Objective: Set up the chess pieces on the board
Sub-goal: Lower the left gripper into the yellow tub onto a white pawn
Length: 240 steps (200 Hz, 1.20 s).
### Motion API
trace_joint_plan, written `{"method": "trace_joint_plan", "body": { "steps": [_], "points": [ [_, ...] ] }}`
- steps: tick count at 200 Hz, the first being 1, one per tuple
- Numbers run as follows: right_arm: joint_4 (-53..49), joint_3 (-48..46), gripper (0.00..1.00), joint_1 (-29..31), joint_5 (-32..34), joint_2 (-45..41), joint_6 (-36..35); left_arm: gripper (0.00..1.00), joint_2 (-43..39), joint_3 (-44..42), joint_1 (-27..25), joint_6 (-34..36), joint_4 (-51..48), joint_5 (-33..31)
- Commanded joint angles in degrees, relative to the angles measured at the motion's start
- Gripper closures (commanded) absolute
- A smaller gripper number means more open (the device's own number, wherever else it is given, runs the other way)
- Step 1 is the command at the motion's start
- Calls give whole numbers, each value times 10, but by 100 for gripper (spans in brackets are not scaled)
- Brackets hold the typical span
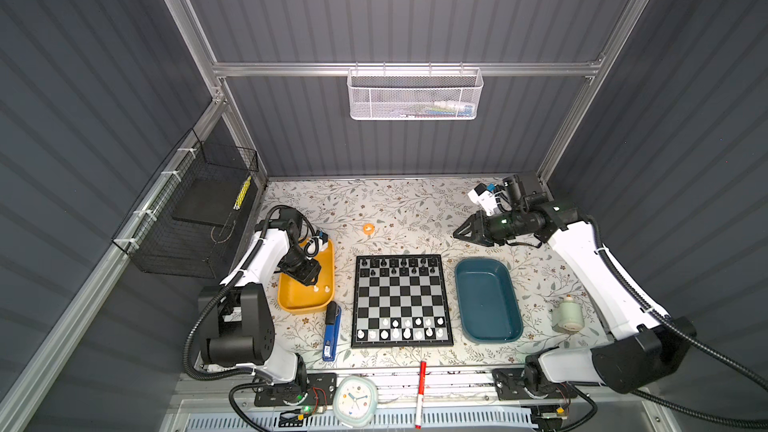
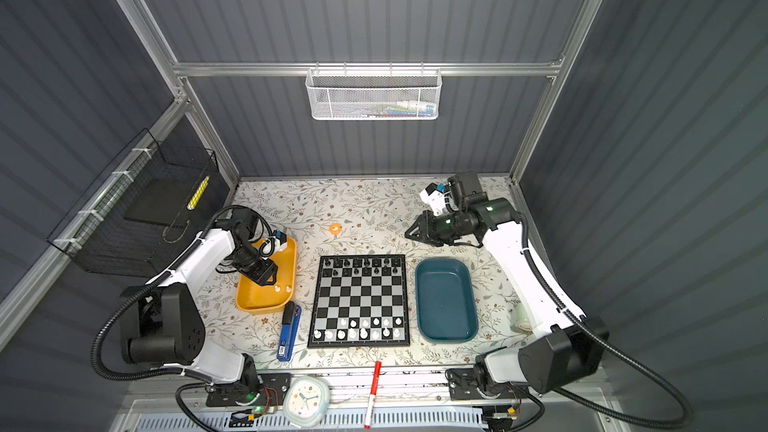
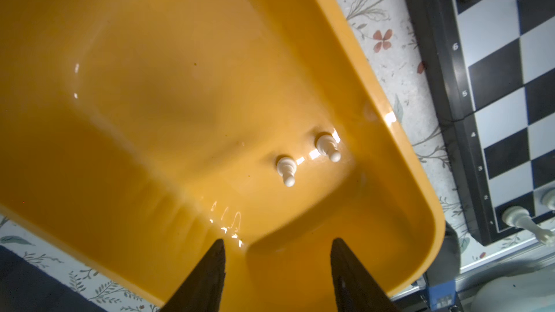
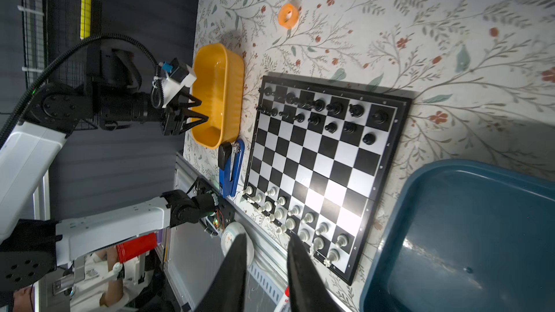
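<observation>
The board (image 1: 401, 299) lies flat in the middle of the flowered table (image 1: 390, 209), with one yellow tray (image 1: 303, 308) just to its left and one teal tray (image 1: 486, 305) just to its right. The black pieces (image 1: 403, 271) crowd the two far rows, standing too close together for me to count them surely. Of the white pieces (image 1: 407, 332) I count fourteen on the board: eight along the near edge row and six in the row behind it, on that row's right-hand six squares. Two more white pawns (image 3: 286, 169) sit close together on the yellow tray's floor, near the corner closest to the board. The left gripper (image 3: 277, 241) hangs low inside that tray, near the pair but not touching them, its two fingers well apart with nothing between them. The right gripper (image 4: 267, 237) is held up over the far right of the table, clear of board and trays, its fingers only a narrow gap apart and gripping nothing. Around the edges I see one blue stapler (image 1: 331, 332) beside the board's near left corner, one small orange ring (image 1: 368, 228), one red marker (image 1: 421, 392) and one clock (image 1: 353, 401).
</observation>
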Motion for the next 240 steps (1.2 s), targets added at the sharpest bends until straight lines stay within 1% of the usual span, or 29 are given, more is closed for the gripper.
{"method": "trace_joint_plan", "body": {
  "steps": [1, 33, 54, 79, 118, 154, 196, 240],
  "points": [
    [10, 9, 73, 32, -3, 15, 25, 43, 0, -28, 4, 22, 23, 7],
    [70, -11, 73, 50, 5, 20, 64, 47, -2, -57, 4, 37, 42, 0],
    [65, -4, 73, 54, 12, 28, 63, 49, 1, -62, 4, 34, 57, 1],
    [54, 5, 73, 55, 13, 35, 57, 51, 15, -56, 4, 28, 61, 18],
    [49, 10, 73, 56, 15, 40, 54, 54, 38, -47, 4, 16, 82, 13],
    [44, 16, 73, 55, 15, 46, 51, 57, 44, -41, 4, 10, 86, 25],
    [40, 17, 73, 56, 15, 49, 48, 60, 40, -49, 4, 25, 84, 32],
    [39, 17, 73, 55, 15, 51, 47, 61, 35, -60, 4, 42, 83, 32]
  ]
}}
